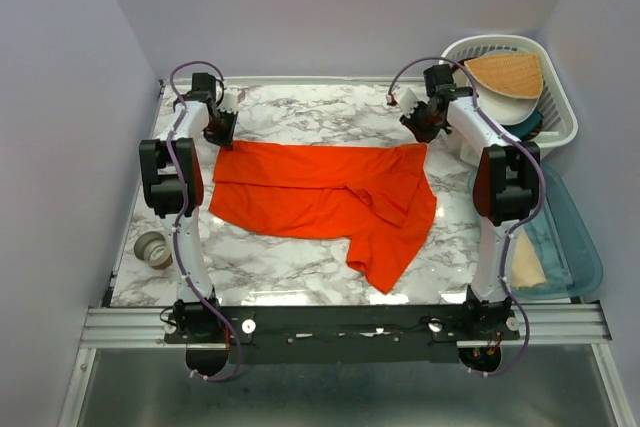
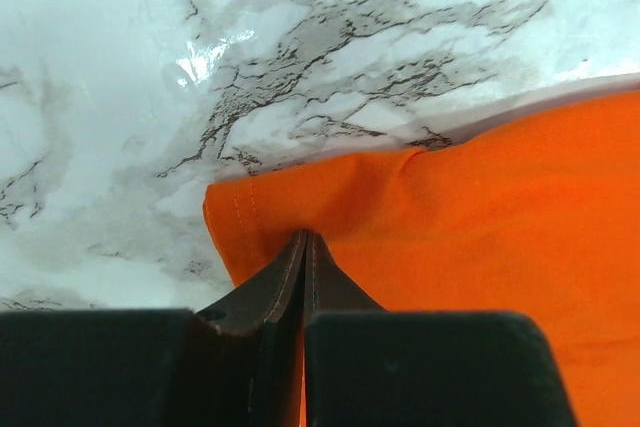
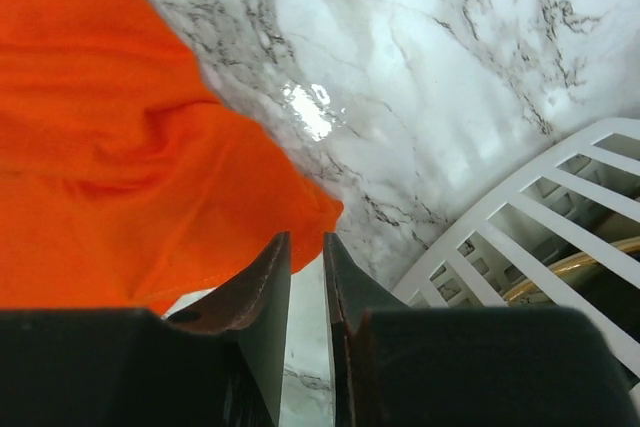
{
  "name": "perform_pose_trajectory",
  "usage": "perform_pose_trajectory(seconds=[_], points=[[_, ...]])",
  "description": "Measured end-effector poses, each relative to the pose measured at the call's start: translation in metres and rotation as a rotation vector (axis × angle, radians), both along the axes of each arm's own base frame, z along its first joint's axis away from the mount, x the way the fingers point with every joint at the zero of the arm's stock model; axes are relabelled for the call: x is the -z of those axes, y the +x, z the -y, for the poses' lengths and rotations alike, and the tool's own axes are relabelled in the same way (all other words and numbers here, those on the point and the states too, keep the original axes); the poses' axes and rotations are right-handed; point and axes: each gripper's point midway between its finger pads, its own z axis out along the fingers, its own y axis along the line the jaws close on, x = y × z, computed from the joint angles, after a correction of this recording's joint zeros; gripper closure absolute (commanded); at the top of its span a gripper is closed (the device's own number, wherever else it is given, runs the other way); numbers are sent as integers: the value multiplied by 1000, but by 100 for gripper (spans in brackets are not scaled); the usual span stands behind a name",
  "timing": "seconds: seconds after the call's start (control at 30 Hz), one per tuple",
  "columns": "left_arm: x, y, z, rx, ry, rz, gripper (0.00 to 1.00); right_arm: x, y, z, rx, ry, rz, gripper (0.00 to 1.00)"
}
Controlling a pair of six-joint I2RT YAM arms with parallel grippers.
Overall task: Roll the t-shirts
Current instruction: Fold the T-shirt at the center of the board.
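The orange-red t-shirt (image 1: 330,197) lies spread on the marble table, with a sleeve or folded part hanging toward the front right. My left gripper (image 1: 222,133) is at the shirt's far left corner. In the left wrist view the jaws (image 2: 305,239) are closed together on the hemmed corner of the t-shirt (image 2: 480,237). My right gripper (image 1: 420,127) is at the shirt's far right corner. In the right wrist view its jaws (image 3: 307,239) stand slightly apart with the corner of the t-shirt (image 3: 120,147) showing between their tips, holding nothing.
A white slatted basket (image 1: 560,112) with a tan cloth and other items stands at the back right, close to the right gripper; it also shows in the right wrist view (image 3: 520,222). A blue-grey tray (image 1: 585,252) lies at the right. A grey roll (image 1: 153,249) sits at the left edge.
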Motion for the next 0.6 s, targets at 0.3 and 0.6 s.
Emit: perform_pose_trajectory(seconds=[0.3,0.6], points=[[-21,18,12,7,-38,61,93,10,-19,-7,-117,-35,-46,76],[4,21,5,-22,24,24,100,46,5,7,-151,-175,-73,80]])
